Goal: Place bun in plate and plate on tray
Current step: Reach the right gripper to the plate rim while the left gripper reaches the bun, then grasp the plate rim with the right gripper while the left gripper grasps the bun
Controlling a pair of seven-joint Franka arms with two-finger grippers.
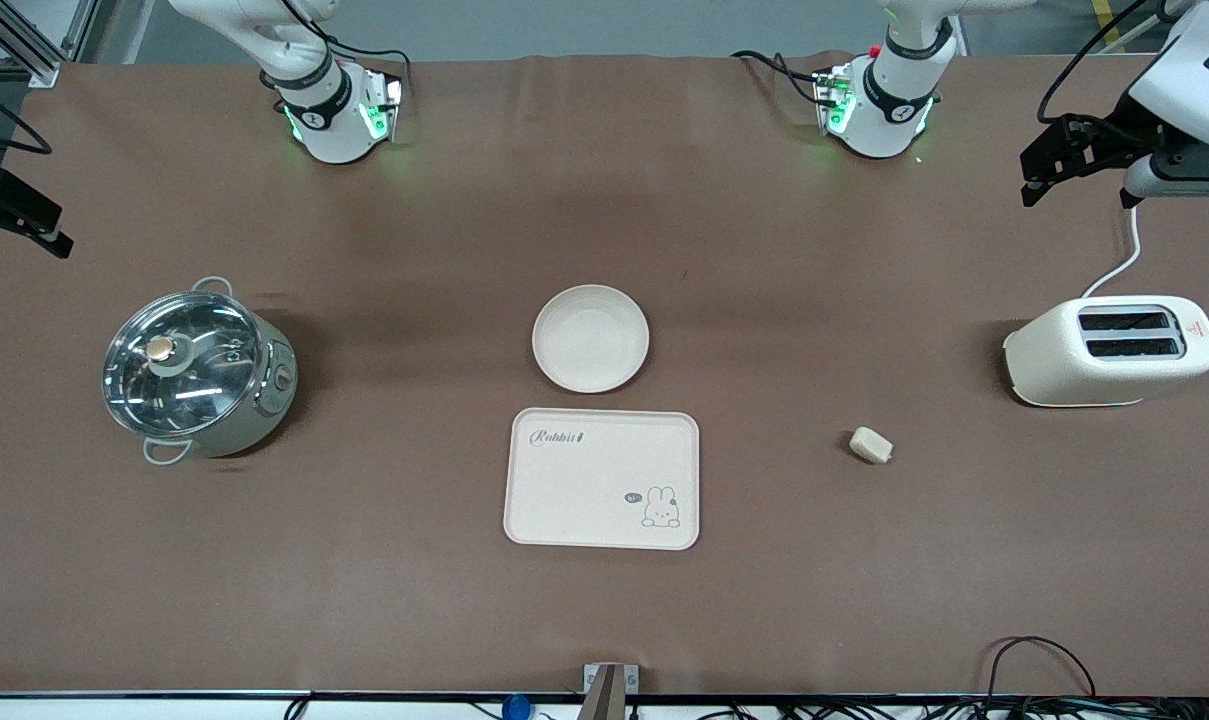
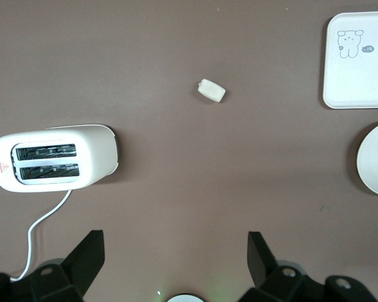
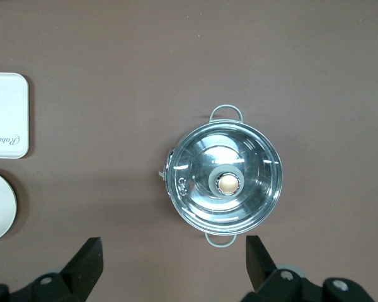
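Lying on the brown desk (image 1: 604,200), the bun (image 1: 871,444) sits alone, well apart from the tray (image 1: 602,478) toward the left arm's end of the desk and touching nothing. The tray serves as the landmark: a cream rectangle with "Rabbit" lettering and a small rabbit drawing, flat on the desk near its middle. The plate (image 1: 591,338) rests just beside the tray, farther from the front camera than the tray, with a narrow strip of desk between them; its dish holds nothing. A white toaster (image 1: 1110,351) stands well apart from the tray at the left arm's end, farther from the front camera than the bun. A lidded steel pot (image 1: 197,368) stands well apart from the tray at the right arm's end.

Both arms wait, raised. The left gripper (image 2: 175,253) hangs released over the desk near the toaster, fingers spread wide and holding nothing. The right gripper (image 3: 174,257) hangs over the desk beside the pot, likewise spread and holding nothing.
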